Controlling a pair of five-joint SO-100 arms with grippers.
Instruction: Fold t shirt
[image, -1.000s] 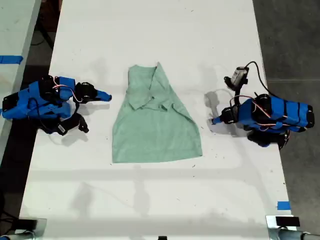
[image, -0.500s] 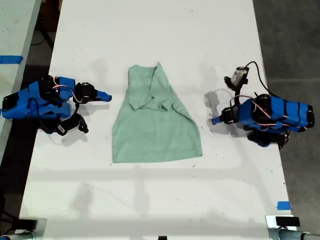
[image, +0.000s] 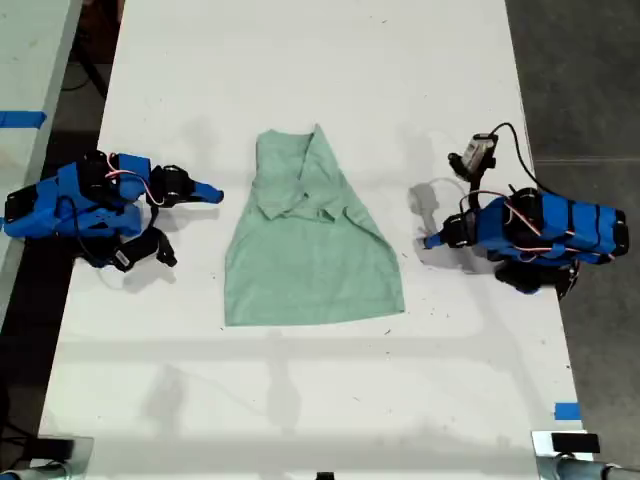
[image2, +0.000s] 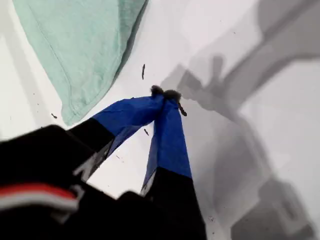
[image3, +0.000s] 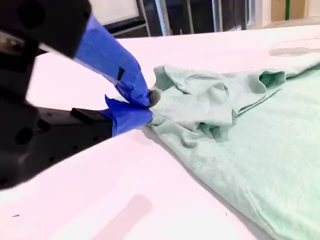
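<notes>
The pale mint-green t shirt (image: 310, 250) lies partly folded in the middle of the white table (image: 320, 400), sleeves turned in near its top. My first gripper (image: 430, 241) rests on the table at the exterior view's right, shut and empty, a short gap from the shirt's edge. In the first wrist view its tips (image2: 166, 93) meet beside a corner of the t shirt (image2: 80, 45). My second gripper (image: 215, 193) sits at the exterior view's left, shut and empty, pointing at the shirt. Its tips (image3: 147, 102) are close to the bunched sleeve of the t shirt (image3: 240, 130).
A small grey camera on a black cable (image: 482, 150) stands behind the arm at the exterior view's right. Blue tape (image: 567, 410) marks the table's near right corner in that view. Dark floor (image: 580, 80) runs along that side, and another table (image: 30, 60) stands at the left.
</notes>
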